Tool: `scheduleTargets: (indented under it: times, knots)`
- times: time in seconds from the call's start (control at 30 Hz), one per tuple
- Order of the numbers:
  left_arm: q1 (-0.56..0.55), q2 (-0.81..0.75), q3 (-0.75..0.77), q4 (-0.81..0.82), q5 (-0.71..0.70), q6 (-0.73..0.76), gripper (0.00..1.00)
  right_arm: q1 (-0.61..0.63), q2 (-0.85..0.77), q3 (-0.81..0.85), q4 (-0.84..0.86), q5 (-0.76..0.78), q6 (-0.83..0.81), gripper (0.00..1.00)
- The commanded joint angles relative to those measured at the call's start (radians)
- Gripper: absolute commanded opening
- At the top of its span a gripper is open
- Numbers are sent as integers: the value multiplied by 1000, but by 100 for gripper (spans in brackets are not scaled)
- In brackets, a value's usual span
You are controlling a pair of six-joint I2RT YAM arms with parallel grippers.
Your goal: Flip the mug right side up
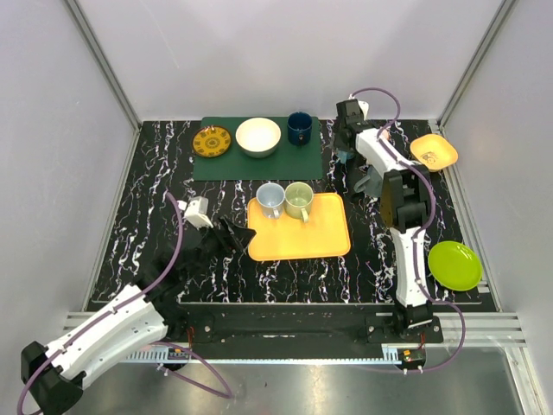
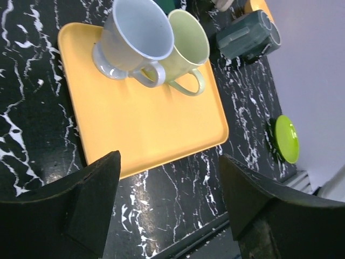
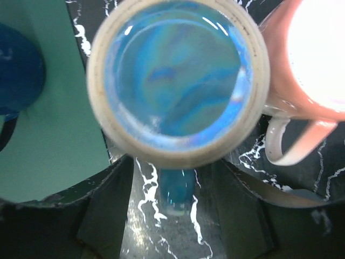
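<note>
A light blue mug [image 3: 175, 75] stands upside down on the black marbled table, its unglazed base ring facing the right wrist camera. Its handle [image 3: 177, 189] points toward the bottom of that view. My right gripper [image 3: 171, 168] is open. Its fingers [image 3: 110, 205] stand either side of the handle side of the mug, low by the table. In the top view my right gripper [image 1: 348, 157] is at the back right and hides this mug. My left gripper [image 1: 226, 235] is open and empty, just left of the orange tray [image 1: 324, 238].
A pink mug [image 3: 312, 59] stands close right of the upturned mug, and a dark blue mug [image 1: 300, 127] on the green mat [image 1: 259, 164] close left. A pale blue mug [image 1: 270, 199] and a green mug [image 1: 299, 200] stand on the tray. A white bowl [image 1: 258, 136], a yellow plate [image 1: 212, 141], an orange bowl [image 1: 434, 151] and a lime plate [image 1: 454, 264] are also there.
</note>
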Motion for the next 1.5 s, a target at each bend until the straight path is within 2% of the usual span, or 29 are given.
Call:
scheduleTargets:
  times: [0.0,0.03,0.1,0.17,0.27,0.3,0.4,0.47,0.57,0.7,1.03,1.13,1.27,1.47]
  knots:
    - [5,30,83,-71,-93,46,82,29,-225,-26,54,-9,42,68]
    - [5,48,92,-93,-140,43,91,40,-255,-36,52,-9,54,68]
    - [5,76,131,-142,-177,58,99,54,-370,-94,58,-9,69,70]
    - [5,137,177,-168,-216,73,99,72,-467,-165,89,-24,105,70]
    - [5,245,227,-170,-217,112,99,101,-753,-387,194,-65,172,69]
    - [5,272,238,-161,-214,104,98,107,-809,-509,224,-87,181,69]
    - [3,384,269,-83,-190,70,92,155,-990,-704,261,-93,206,68]
    - [3,479,292,-17,-177,54,88,173,-1088,-777,250,-104,215,67]
    - [2,642,390,-31,-194,64,80,213,-1183,-880,210,-105,218,66]
    - [-3,815,494,-56,-208,73,72,238,-1279,-969,172,-130,212,65]
    - [-73,1004,666,-101,-305,55,69,239,-1391,-1076,158,-173,209,65]
    - [-72,1042,694,-133,-343,46,67,239,-1421,-1080,153,-176,203,65]
    - [-64,1069,718,-165,-357,44,58,239,-1446,-1083,146,-170,195,66]
    - [-24,1087,723,-179,-351,30,53,239,-1455,-1084,143,-173,198,66]
